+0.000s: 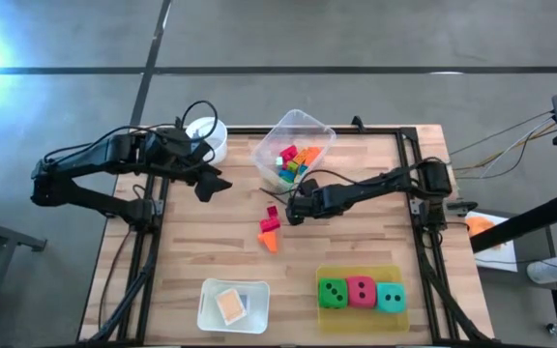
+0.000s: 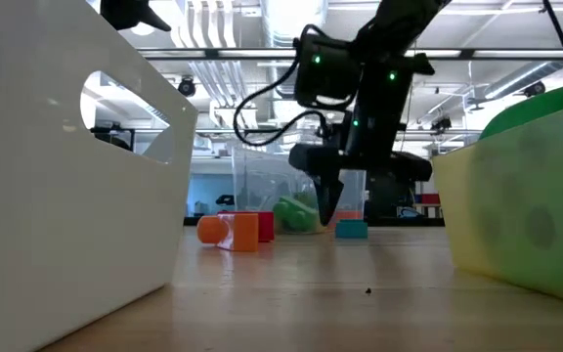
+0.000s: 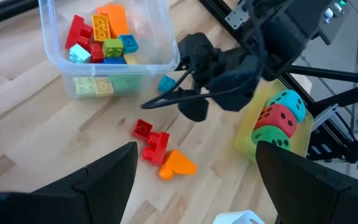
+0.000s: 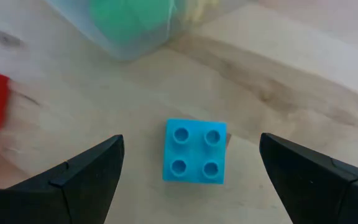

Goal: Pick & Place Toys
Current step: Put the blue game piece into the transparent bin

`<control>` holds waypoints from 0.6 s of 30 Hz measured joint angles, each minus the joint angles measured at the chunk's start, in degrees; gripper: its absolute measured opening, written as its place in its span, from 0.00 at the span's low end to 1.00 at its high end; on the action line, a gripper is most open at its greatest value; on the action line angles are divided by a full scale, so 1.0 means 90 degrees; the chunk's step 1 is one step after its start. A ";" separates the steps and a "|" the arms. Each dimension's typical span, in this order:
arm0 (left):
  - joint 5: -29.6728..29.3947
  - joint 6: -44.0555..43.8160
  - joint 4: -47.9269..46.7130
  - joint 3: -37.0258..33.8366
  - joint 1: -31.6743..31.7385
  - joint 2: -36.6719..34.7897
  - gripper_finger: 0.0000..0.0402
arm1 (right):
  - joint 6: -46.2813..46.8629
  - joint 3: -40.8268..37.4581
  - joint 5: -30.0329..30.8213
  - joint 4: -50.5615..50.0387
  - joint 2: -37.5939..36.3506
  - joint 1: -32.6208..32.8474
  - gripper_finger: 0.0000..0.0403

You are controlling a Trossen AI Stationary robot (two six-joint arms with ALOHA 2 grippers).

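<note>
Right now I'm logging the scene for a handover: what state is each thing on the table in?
Left claw: open, empty, beside the white cup.
Right claw: open, above the small blue studded block.
Blue block: flat on the wooden table, studs up, outside the tub.
Clear plastic tub: upright, holding coloured blocks.
Red and orange blocks: loose on the table.
Three dotted dice: in a row in the yellow tray.

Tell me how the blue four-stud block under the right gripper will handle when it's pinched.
The blue block looks like rigid moulded plastic, so it probably won't flex. It lies flat, studs up, on the wooden table, so it's unlikely to roll or tip. Its smooth sides may slip slightly between the open right gripper fingers.
</note>
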 joint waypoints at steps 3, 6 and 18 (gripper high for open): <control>0.0031 -0.0037 -0.0002 0.0000 0.0000 0.0000 0.82 | 0.0050 -0.0002 -0.0020 0.0027 0.0130 0.0010 0.91; 0.0049 -0.0058 -0.0003 0.0000 0.0000 0.0000 0.82 | 0.0051 -0.0001 -0.0030 0.0086 0.0211 0.0031 0.91; 0.0113 -0.0055 -0.0012 0.0000 0.0000 0.0000 0.82 | 0.0278 -0.0064 -0.0010 0.0131 0.0230 0.0039 0.59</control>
